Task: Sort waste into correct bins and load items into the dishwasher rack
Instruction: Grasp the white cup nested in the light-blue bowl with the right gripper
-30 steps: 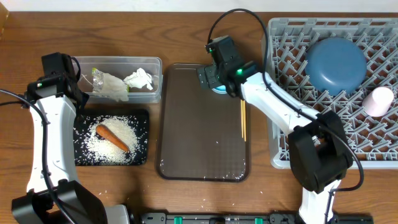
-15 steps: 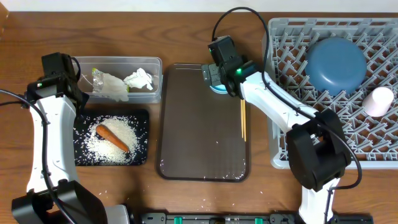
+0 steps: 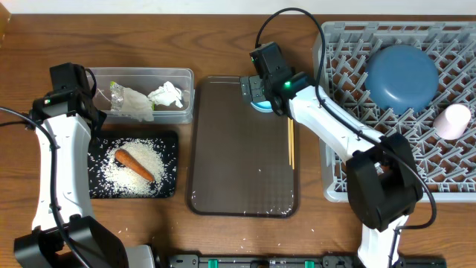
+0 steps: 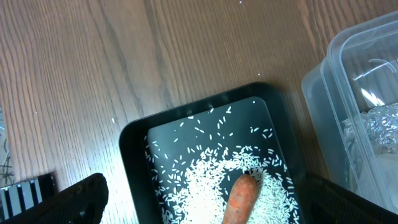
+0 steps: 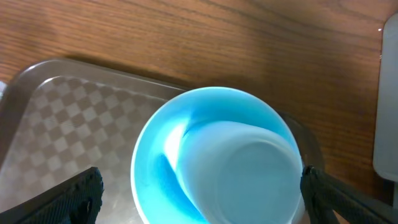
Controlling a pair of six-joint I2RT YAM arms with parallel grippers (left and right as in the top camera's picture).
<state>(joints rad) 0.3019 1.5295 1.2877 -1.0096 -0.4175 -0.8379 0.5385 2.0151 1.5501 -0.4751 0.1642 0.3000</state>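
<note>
Wooden table [image 3: 223, 238] runs under everything, with a brown serving tray [image 3: 242, 164] at its middle; the small light-blue bowl [image 3: 262, 106] sits in the tray's far right corner, directly below the right gripper [image 3: 257, 95]; in the wrist view its 2 fingers [image 5: 78, 194] stand apart, 1 on each side of the bowl and closed on nothing. The bowl is round, so no axis matters; the dishwasher rack [image 3: 349, 171] lies just right of it, and the right arm is far nearer than the left. The large dark-blue bowl [image 3: 401, 78] and small pink cup [image 3: 454, 120] are in the rack already; the chopsticks [image 3: 291, 141] lie near-to-far along the tray's right edge.

The left gripper [image 4: 202, 208] hangs with fingers apart over the black tray [image 4: 134, 140], which holds rice [image 4: 205, 186] and the carrot [image 4: 239, 198]; the clear tub [image 3: 141, 74] holds tissue [image 3: 166, 94] and wrapper [image 3: 130, 103].

From overhead the gripper hides most of the bowl; a pale rounded shape inside it is hard to make out; the bowl's near rim still shows.
</note>
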